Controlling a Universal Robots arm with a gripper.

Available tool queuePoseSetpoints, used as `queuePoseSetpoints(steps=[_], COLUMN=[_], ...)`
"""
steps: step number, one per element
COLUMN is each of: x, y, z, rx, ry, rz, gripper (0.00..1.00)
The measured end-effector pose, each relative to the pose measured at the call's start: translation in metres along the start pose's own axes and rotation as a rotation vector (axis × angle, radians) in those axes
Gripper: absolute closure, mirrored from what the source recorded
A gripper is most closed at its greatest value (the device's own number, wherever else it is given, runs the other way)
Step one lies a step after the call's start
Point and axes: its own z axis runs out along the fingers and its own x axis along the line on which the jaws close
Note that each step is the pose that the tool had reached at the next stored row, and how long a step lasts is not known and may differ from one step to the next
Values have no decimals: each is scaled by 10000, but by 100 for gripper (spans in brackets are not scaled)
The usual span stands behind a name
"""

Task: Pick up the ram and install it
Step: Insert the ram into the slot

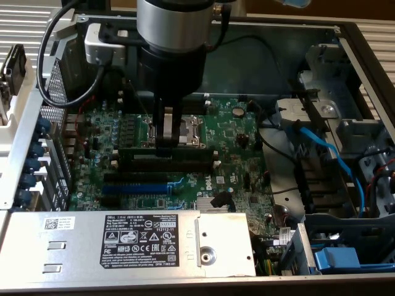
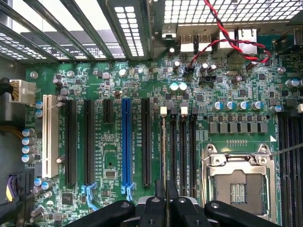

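Nearest to us, in the wrist view, the gripper (image 2: 165,189) has its fingers (image 2: 173,196) drawn close and pinching the ram (image 2: 164,146). We see the ram edge-on, as a thin line running out from between them. It lies along the first of the black slots (image 2: 183,151), the one on the side of the blue slot (image 2: 126,142), and its far end reaches a white clip (image 2: 164,110). That puts it in the middle of the board (image 2: 106,151), between the blue slot and the socket (image 2: 239,187) and well away from the board's edges. In the exterior view the ram looks level along the slot, gripped at its middle from above.

We judge the pick-up done and the install in hand, with the ram lined up on its slot. We cannot tell whether it is pressed home or whether the clips have latched. As we read it, seating calls for a straight push down, with the ram upright and parallel to the slot and both ends sinking evenly. A tilt would likely jam one end.

Farther off, past the clip, red and black wires (image 2: 222,38) cross the board's far edge by the case (image 2: 128,28) grille.
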Motion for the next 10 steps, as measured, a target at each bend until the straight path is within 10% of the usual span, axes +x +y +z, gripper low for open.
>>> queuePoseSetpoints(steps=[10], x=[5], y=[0], z=[22], rx=[0], ry=[0], rz=[-2], gripper=[87])
